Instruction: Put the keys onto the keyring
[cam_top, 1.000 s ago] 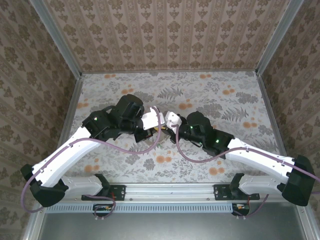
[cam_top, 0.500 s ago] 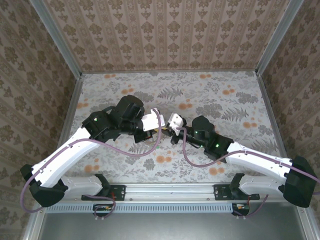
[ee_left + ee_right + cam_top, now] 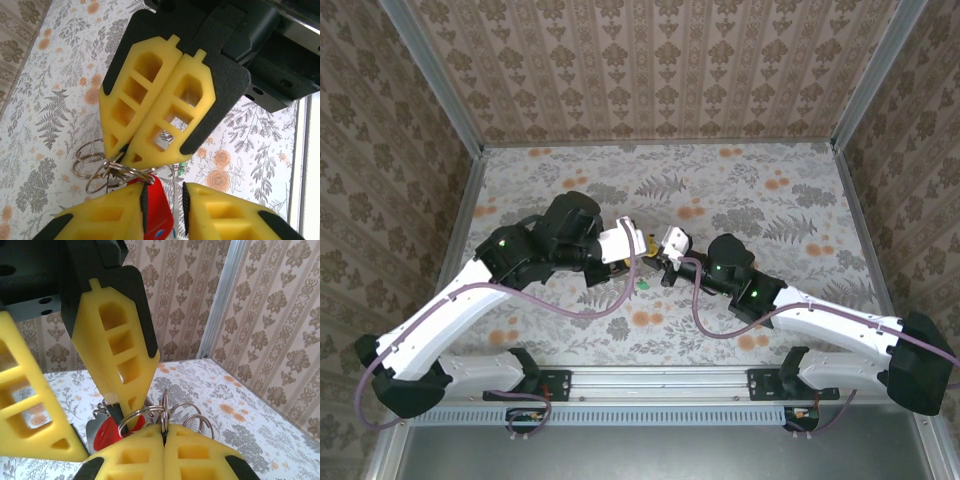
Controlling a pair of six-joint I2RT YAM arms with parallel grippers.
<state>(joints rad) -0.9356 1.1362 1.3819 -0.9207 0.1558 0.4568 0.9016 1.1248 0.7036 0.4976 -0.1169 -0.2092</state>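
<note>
My right gripper (image 3: 162, 430) is pinched tight on the keyring (image 3: 145, 411), over the flowery worktop (image 3: 770, 200). My left gripper (image 3: 164, 195) is open a little, with the red key (image 3: 157, 212) between its fingers, right by the rings.

The left gripper (image 3: 647, 247) has hardly moved sideways, its yellow fingers (image 3: 649, 242) showing beside the right gripper (image 3: 658, 263). The right arm's wrist (image 3: 728, 262) sits slightly nearer. A small green key (image 3: 642, 287) now shows, just nearer than both grippers.
</note>
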